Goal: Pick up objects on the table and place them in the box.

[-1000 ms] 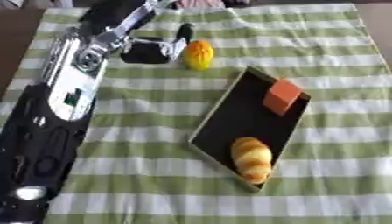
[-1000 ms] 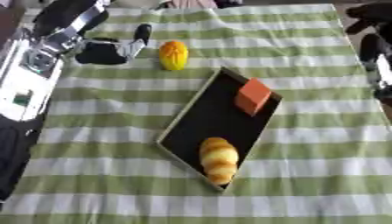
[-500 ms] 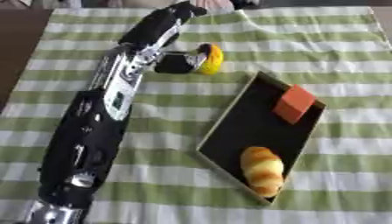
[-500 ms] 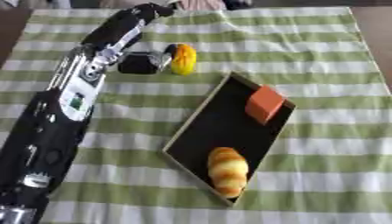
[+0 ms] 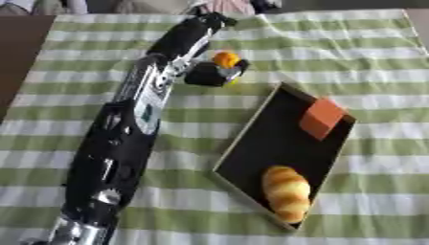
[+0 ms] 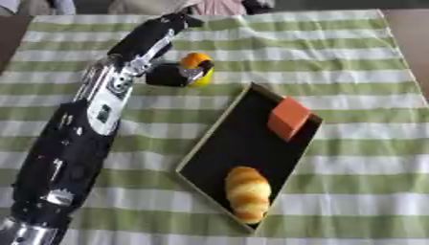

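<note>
Orange-and-yellow fruit (image 5: 225, 60) is showing against the green-and-white striped cloth (image 5: 368, 57), just off the far-left corner of the box, and the left hand (image 5: 209, 75) is wrapping it — dark fingers (image 6: 199, 71) are curling around the near and right side of the fruit, with the orange top showing above them and a bit of yellow peeking out at the lower edge. Whether the fruit is resting on the cloth or raised off it, cannot tell. Behind the hand the left arm (image 5: 138, 119) is stretching as a long black-and-silver diagonal from the lower-left corner up across the cloth, running straight up to the hand near the far edge. The box (image 5: 251, 148) — a shallow black tray with a pale wooden rim — is lying askew at centre-right, its long axis running from upper right to lower left. Inside it an orange-red block (image 5: 321, 118) is sitting at the far end, touching or nearly touching the right wall, and a golden striped bread-shaped thing (image 5: 287, 193) is lying at the near end, close to the near corner; the two are well apart with bare black floor between them. The right hand is showing in neither view. Dark brown table (image 5: 18, 57) is showing at the left past the cloth edge.
</note>
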You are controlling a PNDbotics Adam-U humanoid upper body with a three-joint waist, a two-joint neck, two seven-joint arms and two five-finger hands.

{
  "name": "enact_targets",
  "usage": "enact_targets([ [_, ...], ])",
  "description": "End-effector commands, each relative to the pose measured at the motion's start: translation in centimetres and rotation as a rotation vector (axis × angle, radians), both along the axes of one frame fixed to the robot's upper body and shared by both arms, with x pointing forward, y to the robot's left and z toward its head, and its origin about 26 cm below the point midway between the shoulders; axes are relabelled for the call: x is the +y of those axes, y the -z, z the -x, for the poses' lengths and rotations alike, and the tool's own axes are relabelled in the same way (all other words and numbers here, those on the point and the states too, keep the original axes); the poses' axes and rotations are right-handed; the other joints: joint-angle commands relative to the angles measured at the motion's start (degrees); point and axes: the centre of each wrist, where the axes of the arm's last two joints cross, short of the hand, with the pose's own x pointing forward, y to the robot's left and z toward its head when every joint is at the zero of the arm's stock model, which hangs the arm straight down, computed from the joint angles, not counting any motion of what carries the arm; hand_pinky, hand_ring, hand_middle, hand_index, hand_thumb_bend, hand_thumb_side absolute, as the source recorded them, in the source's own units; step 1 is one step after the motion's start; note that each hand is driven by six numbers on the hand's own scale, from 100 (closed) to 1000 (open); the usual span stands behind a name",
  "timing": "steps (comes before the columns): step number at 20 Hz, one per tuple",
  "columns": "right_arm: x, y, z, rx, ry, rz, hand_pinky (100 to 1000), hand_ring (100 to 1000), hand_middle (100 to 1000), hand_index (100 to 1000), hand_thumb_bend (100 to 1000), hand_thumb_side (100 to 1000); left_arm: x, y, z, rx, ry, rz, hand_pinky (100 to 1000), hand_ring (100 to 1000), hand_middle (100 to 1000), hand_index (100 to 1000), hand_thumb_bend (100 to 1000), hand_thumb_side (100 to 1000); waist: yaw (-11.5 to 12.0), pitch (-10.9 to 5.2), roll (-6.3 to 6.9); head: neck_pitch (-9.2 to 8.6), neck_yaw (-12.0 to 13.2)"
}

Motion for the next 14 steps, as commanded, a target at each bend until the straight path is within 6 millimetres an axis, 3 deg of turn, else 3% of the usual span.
enact_targets([
  [1, 0.1, -1.1, 0.1, -0.020, -0.020, 0.030, 946, 823, 571, 786, 100, 470, -0.1, -1.2, -0.1, -0.029, -0.032, 0.005, 872, 922, 830, 920, 378, 668, -0.39, -0.95, -0.14, -0.98, 0.35],
  [11, 0.1, -0.7, 0.2, 0.001, -0.011, 0.025, 948, 822, 565, 784, 100, 470, 0.0, 0.1, -0.7, 0.053, -0.056, -0.056, 895, 937, 841, 927, 352, 697, -0.60, -0.99, 0.51, -0.43, 1.47],
  [14, 0.1, -0.6, 0.2, 0.007, -0.009, 0.025, 949, 821, 563, 784, 100, 470, 0.0, 0.3, -0.8, 0.104, -0.038, -0.081, 905, 943, 845, 931, 348, 624, -0.67, -1.17, 0.64, -0.36, 1.72],
])
